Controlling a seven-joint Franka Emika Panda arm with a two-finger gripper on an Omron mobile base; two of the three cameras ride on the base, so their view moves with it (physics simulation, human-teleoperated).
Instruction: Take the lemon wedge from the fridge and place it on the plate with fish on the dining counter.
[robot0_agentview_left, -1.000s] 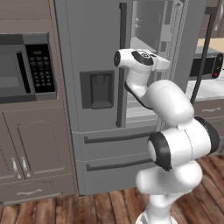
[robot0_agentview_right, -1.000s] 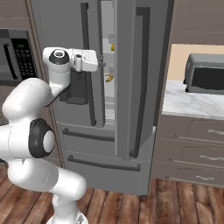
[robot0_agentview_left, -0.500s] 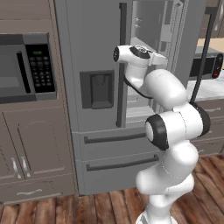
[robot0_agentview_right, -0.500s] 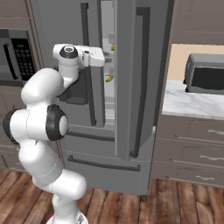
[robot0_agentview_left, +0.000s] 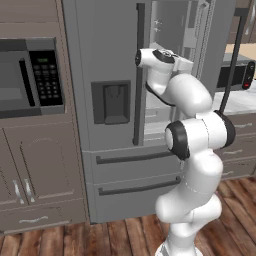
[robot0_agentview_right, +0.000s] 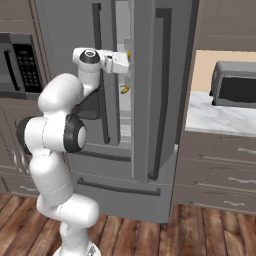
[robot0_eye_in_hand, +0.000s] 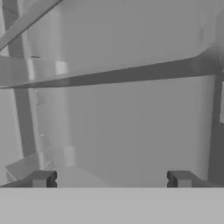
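The tall grey French-door fridge (robot0_agentview_left: 115, 115) with long dark vertical handles, a dark dispenser recess and two lower drawers fills the frame's middle; its right door stands open, showing pale shelves. In the right base view a tiny bright yellow lemon wedge (robot0_agentview_right: 129, 53) sits upper centre, inside.

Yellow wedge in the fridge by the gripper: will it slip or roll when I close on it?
The lemon wedge looks far smaller than the open gripper, so it is probably light and easily nudged aside. A wedge likely won't roll, but its sloped faces may slip out of a pinch.
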